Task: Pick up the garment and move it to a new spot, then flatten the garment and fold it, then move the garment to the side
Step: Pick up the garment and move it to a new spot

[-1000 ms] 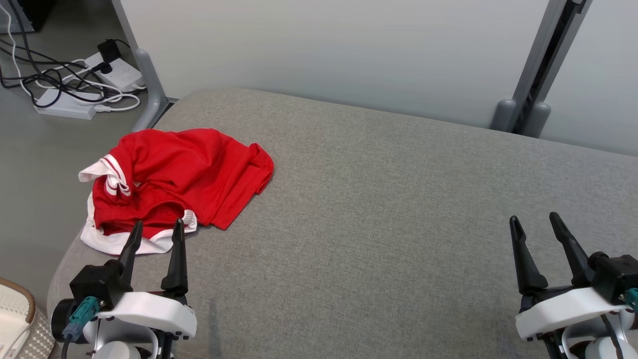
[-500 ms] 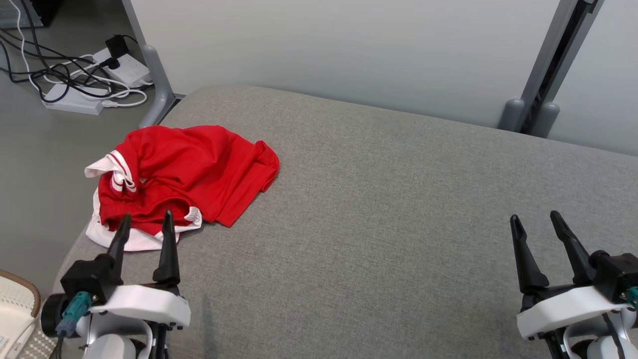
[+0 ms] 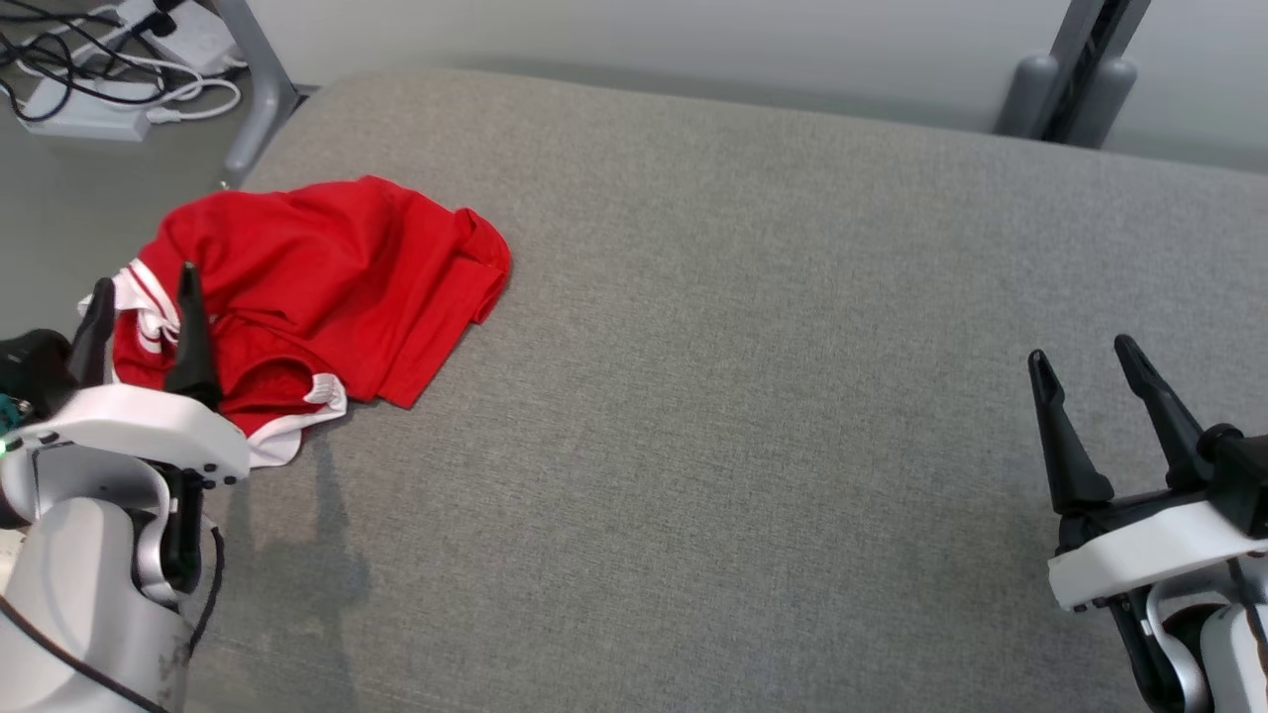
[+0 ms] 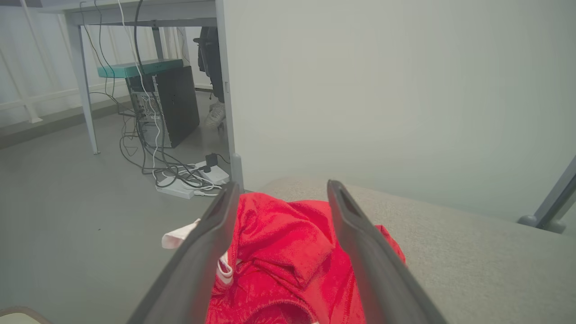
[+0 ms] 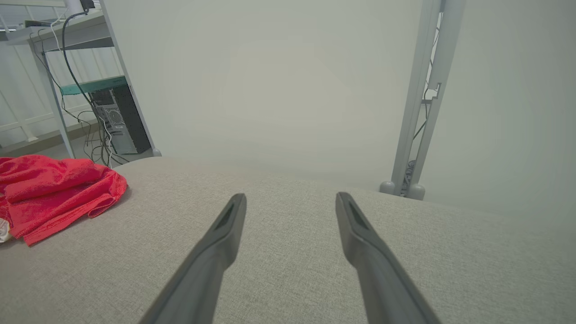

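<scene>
The red garment lies crumpled at the left end of the grey cushion, and the left gripper hangs over its white-striped edge with jaws wide apart, holding nothing. The right gripper is well apart at the right, also spread and empty. The left wrist view adds, beyond the cloth, a dark computer tower under a desk
</scene>
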Tool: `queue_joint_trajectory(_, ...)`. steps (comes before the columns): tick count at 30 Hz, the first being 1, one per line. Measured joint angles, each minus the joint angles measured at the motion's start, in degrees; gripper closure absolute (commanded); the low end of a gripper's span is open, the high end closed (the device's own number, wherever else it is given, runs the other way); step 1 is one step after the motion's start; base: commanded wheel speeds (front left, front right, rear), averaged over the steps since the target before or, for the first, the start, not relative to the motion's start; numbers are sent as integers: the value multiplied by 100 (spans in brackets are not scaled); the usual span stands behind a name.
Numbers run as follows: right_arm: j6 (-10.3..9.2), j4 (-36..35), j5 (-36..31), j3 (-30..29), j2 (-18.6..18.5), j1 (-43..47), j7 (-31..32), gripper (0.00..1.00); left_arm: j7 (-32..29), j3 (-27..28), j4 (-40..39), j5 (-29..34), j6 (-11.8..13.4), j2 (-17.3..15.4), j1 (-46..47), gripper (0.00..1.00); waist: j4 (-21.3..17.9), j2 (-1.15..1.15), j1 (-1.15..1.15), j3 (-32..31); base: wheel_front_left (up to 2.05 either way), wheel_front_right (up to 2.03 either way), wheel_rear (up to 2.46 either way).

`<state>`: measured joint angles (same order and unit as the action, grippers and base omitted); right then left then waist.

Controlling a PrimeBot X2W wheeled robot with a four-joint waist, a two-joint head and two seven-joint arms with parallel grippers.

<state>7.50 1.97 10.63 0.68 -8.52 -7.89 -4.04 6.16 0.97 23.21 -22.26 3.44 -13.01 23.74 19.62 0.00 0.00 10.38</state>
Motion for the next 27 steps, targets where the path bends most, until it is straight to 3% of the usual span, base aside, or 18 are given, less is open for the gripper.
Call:
queue_joint_trajectory(8,0,-177,-9,46,-166,-320,110,0,-193,287,1830,-417,-237,-287,825,0,-252,0,0,835,0,0,0)
queue_joint_trajectory(16,0,-254,-44,64,-265,-467,160,0,208,413,3095,-560,-392,-413,1392,0,-402,0,0,1350,0,0,0)
queue_joint_trajectory(17,0,-258,-49,66,-267,-479,175,0,258,410,3197,-568,-424,-415,1454,42,-400,0,0,1376,0,0,0)
queue_joint_trajectory(18,0,-263,-52,74,-269,-491,175,0,356,411,3295,-571,-439,-424,1507,64,-393,0,0,1394,0,0,0)
queue_joint_trajectory(19,0,-263,-52,79,-269,-501,176,0,447,401,3371,-563,-441,-443,1552,100,-383,0,0,1399,0,0,0)
queue_joint_trajectory(27,0,-227,-51,82,-264,-496,171,0,829,283,3611,-357,-489,-650,1710,100,-313,0,0,1311,0,0,0)
